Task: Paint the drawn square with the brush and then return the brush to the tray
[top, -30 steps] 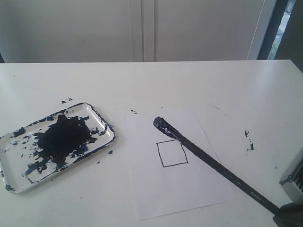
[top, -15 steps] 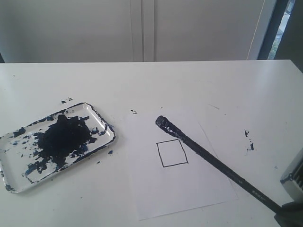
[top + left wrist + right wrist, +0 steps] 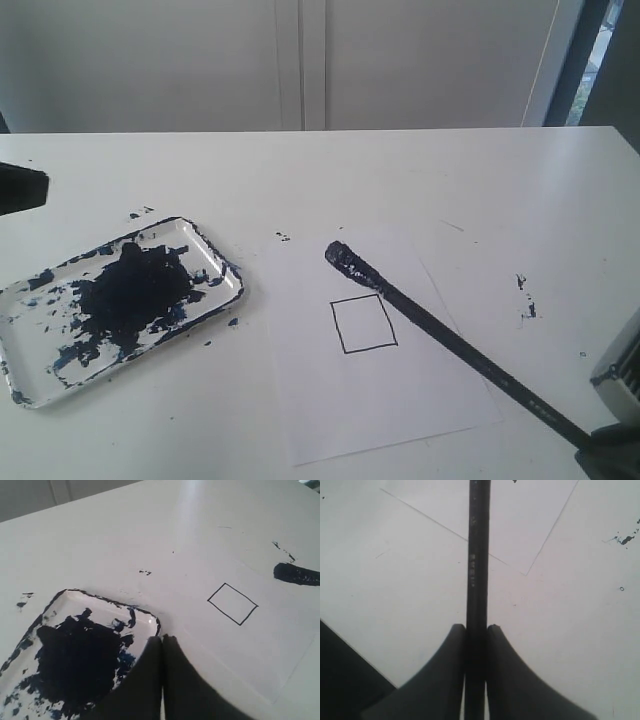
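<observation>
The drawn square (image 3: 364, 323) on the white paper sheet (image 3: 400, 400) has a thin black outline and a white inside. The brush (image 3: 450, 345) slants across the paper; its paint-clotted tip (image 3: 345, 258) is just past the square's far corner. Whether the tip touches the paper I cannot tell. My right gripper (image 3: 476, 630) is shut on the brush handle (image 3: 478, 555), at the table's near right. The tray (image 3: 232, 275), blotched with a big dark paint blob, lies at the left. My left gripper (image 3: 162, 639) is shut with nothing in it, held high beyond the tray's left side.
Paint specks mark the table right of the paper (image 3: 525, 300) and near the tray's far corner (image 3: 140, 213). A dark part of the left arm (image 3: 20, 188) shows at the left edge. A wall stands behind the table.
A dark part of the left arm has come into view at the exterior view's left edge. The brush tip shifted only slightly above the square.
</observation>
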